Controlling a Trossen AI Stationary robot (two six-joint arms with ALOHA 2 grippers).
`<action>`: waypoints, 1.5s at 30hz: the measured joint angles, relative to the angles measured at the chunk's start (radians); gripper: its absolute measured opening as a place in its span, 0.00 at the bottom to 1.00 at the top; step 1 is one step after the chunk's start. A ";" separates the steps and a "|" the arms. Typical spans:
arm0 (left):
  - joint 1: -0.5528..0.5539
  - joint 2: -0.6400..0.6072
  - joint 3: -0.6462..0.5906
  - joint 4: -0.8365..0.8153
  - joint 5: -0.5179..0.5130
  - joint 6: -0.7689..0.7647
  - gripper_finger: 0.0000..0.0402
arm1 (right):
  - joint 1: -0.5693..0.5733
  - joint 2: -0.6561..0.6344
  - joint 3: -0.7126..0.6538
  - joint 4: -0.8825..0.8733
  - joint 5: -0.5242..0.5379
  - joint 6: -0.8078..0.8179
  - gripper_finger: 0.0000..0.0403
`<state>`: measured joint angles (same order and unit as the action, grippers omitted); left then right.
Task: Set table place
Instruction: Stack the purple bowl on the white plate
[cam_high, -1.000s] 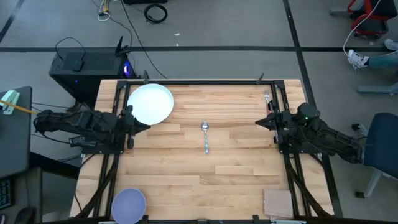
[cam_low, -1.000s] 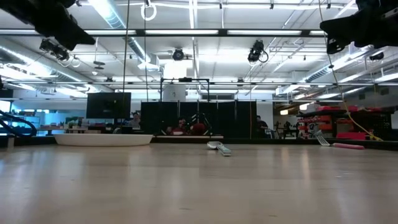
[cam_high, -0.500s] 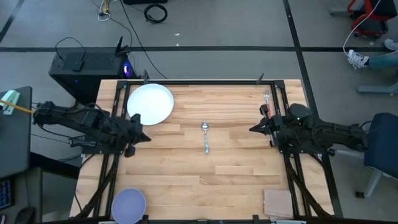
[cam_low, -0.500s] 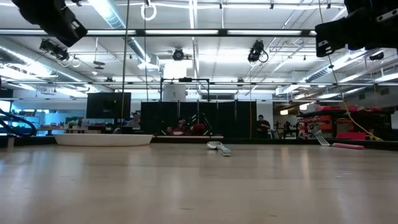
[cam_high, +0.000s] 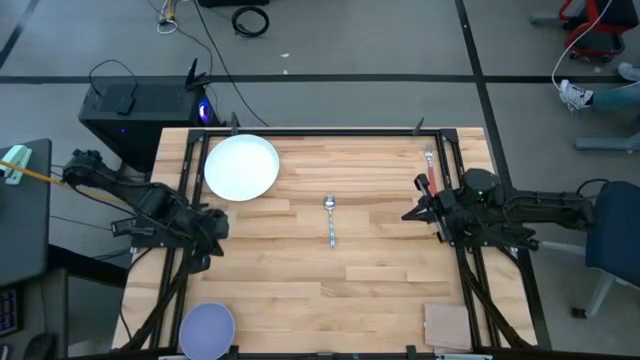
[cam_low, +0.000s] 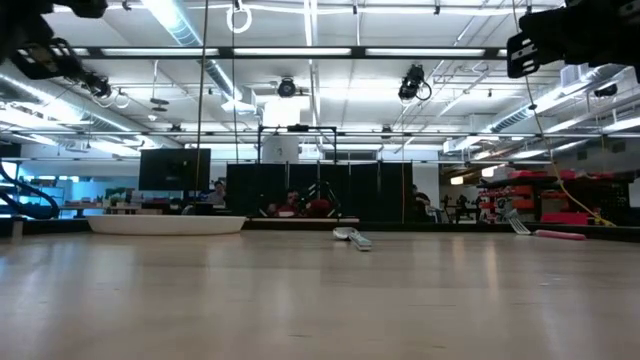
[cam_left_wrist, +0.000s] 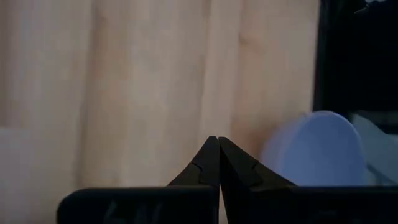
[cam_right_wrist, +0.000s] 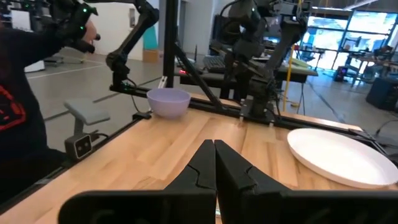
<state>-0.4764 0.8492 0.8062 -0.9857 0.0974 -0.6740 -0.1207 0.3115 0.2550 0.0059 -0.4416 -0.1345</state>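
Note:
A large white plate (cam_high: 241, 166) lies flat at the table's far left. A silver spoon (cam_high: 331, 219) lies near the table's middle. A red-handled fork (cam_high: 431, 170) lies at the far right by the rail. A lavender-blue bowl (cam_high: 207, 329) stands at the near left corner; it also shows in the left wrist view (cam_left_wrist: 313, 149). My left gripper (cam_high: 215, 226) is shut and empty above the table's left side, between plate and bowl. My right gripper (cam_high: 408, 214) is shut and empty above the right side, near the fork.
A tan square pad (cam_high: 446, 326) lies at the near right corner. Black rails (cam_high: 185, 190) run along the table's left and right sides. A person (cam_right_wrist: 25, 106) stands beyond the table in the right wrist view. Bare wood lies around the spoon.
My left gripper has swung from beside the plate toward the table's near edge, toward the bowl. My right gripper has moved a little toward the table's near edge. No object has moved.

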 joint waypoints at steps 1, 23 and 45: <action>-0.013 0.011 0.000 0.005 0.025 -0.026 0.02 | 0.004 0.000 0.000 0.000 0.000 0.000 0.00; -0.150 0.322 -0.001 0.085 0.121 -0.244 0.14 | 0.054 0.000 0.000 0.010 0.005 -0.054 0.00; -0.284 0.335 -0.002 0.182 0.074 -0.398 0.34 | 0.054 -0.001 0.000 0.010 0.037 -0.049 0.00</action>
<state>-0.7602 1.1847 0.8047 -0.8037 0.1716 -1.0722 -0.0669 0.3107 0.2554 0.0158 -0.4042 -0.1837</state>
